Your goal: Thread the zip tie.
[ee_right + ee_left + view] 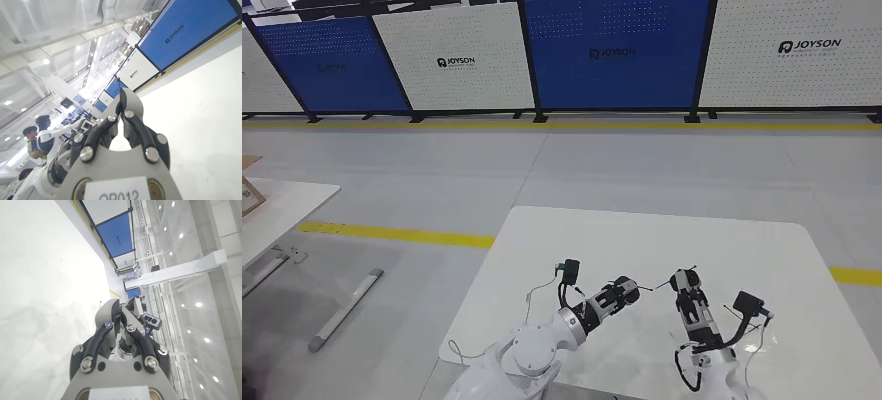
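Right gripper (122, 95) first: we see its two fingers closed tight on the zip tie (118, 80), a thin black strip pinched between the pads. A short length with the small square head pokes out past the fingertips. From above, this gripper (683, 283) is over the white table (722, 235), toward the 6 o'clock edge nearest the robot and a little to the 3 o'clock side of the middle.

We find the left gripper (119, 308) just at 9 o'clock of the right one, the two tips near each other but apart. Its pads are pressed together as well. In the top view we make out a thin dark strand of the zip tie (647, 290) leaving its tip and running toward 3 o'clock, in the direction of the right gripper. We cannot tell whether that strand reaches the other fingers. In the left wrist view we look past the closed fingers at the right gripper, with a black camera box (152, 321) mounted on that arm.

Beyond the table at 12 o'clock a yellow floor line (392, 235) crosses the grey floor, and farther off stands a row of blue and white partition panels (617, 55). Well apart at 9 o'clock we see the corner of a second white table (282, 205).
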